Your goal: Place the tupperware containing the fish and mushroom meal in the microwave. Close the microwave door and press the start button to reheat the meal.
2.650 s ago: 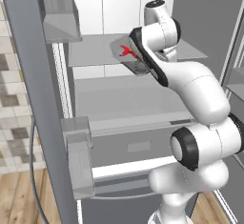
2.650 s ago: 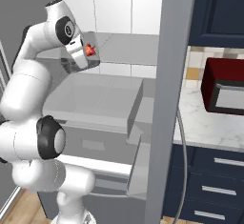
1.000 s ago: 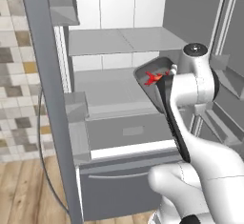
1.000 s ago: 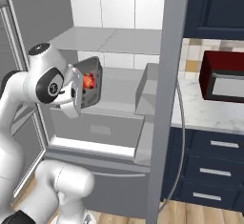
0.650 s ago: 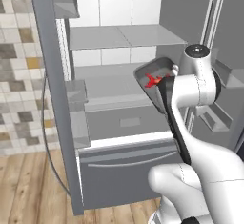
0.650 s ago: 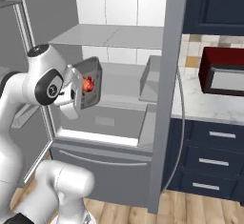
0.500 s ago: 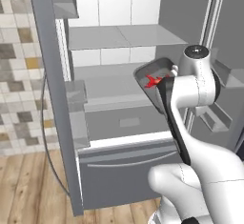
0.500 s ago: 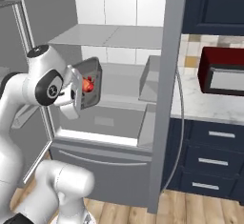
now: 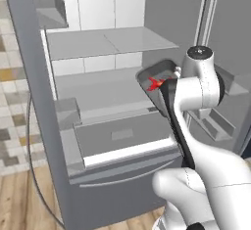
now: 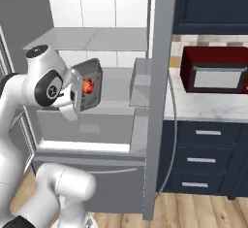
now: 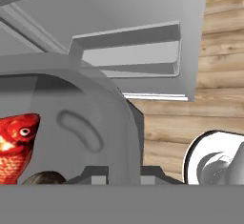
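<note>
My gripper is shut on the rim of the tupperware, a dark grey tray held tipped on its side in front of the open fridge. Inside it lies the red-orange fish, and a dark mushroom lump shows beside the fish in the hand view. From the left base view the tupperware hangs at chest height by the gripper. The tupperware wall runs between the finger tips of the gripper. The microwave, a dark red box, stands on the counter to the right, and its microwave door is shut.
The fridge stands open, with shelves and a closed drawer. Its left door and right door flank the arm. A marble counter over navy drawers lies to the right. The floor is wood.
The whole picture has shifted, so the base has driven: the fridge slides left in the right base view and more counter shows. The tray stays tilted in the grip.
</note>
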